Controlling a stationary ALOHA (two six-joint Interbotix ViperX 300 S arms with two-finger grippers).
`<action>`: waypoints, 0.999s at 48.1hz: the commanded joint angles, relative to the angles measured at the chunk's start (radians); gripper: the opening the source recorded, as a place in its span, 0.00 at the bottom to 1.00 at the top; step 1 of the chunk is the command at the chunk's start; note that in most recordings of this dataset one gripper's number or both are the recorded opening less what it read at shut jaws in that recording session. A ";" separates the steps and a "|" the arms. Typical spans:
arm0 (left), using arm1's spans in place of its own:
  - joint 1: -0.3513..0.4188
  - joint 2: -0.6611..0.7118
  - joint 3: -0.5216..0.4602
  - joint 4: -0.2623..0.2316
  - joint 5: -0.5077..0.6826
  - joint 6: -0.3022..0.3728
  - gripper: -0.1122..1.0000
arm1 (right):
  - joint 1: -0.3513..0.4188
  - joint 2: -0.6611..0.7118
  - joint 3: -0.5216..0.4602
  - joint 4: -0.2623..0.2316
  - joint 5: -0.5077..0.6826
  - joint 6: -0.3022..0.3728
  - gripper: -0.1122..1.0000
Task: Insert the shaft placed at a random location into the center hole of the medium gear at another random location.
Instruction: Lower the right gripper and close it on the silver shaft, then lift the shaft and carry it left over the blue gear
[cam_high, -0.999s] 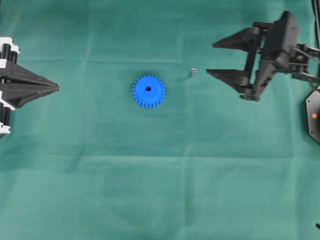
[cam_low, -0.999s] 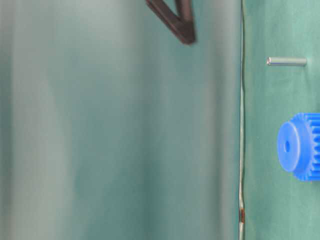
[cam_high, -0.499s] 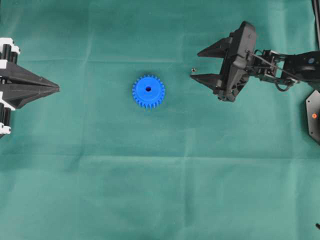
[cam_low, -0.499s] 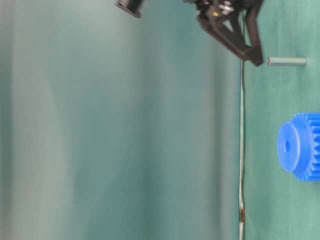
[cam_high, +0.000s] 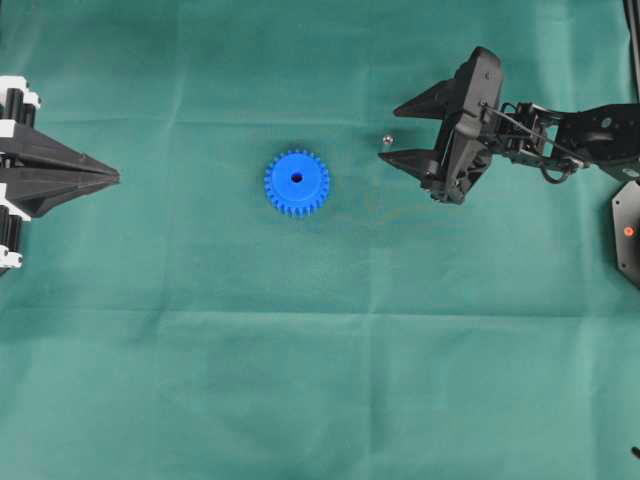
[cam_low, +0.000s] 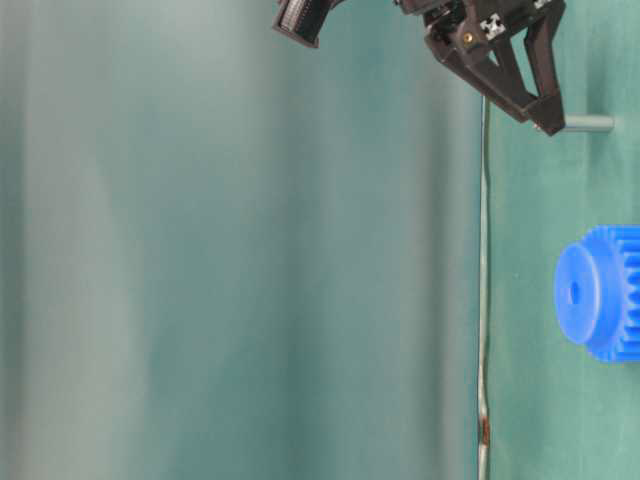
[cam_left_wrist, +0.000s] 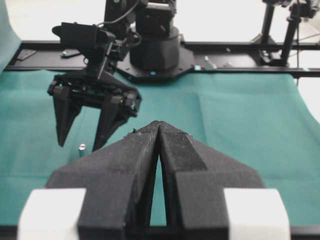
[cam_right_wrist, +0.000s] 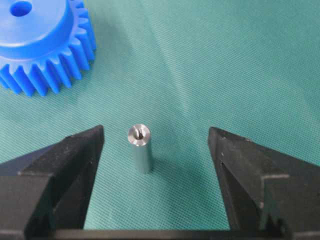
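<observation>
The shaft (cam_high: 387, 137) is a small silvery pin standing upright on the green cloth, to the right of the blue medium gear (cam_high: 297, 183). The gear lies flat with its center hole (cam_high: 297, 178) facing up. My right gripper (cam_high: 390, 133) is open and low over the cloth, one finger on each side of the shaft without touching it. In the right wrist view the shaft (cam_right_wrist: 140, 147) stands nearer the left finger (cam_right_wrist: 75, 160), and the gear (cam_right_wrist: 45, 45) is at the upper left. My left gripper (cam_high: 115, 177) is shut and empty at the far left.
A black base plate (cam_high: 628, 230) sits at the right edge. The left wrist view shows the right arm's base (cam_left_wrist: 155, 45) and a black frame rail behind the cloth's far edge. The gear stands a short way left of the shaft.
My right gripper has moved left and down until its open fingers stand on either side of the shaft. The shaft, gear and left gripper have not moved.
</observation>
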 joint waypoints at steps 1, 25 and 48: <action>0.002 0.006 -0.025 0.003 -0.005 -0.002 0.10 | -0.003 -0.009 -0.017 0.002 -0.011 0.000 0.85; 0.002 0.002 -0.025 0.003 0.008 -0.002 0.10 | 0.002 -0.009 -0.017 -0.003 -0.006 0.000 0.23; 0.002 -0.002 -0.025 0.003 0.017 -0.002 0.10 | 0.008 -0.155 -0.043 0.002 0.133 0.009 0.23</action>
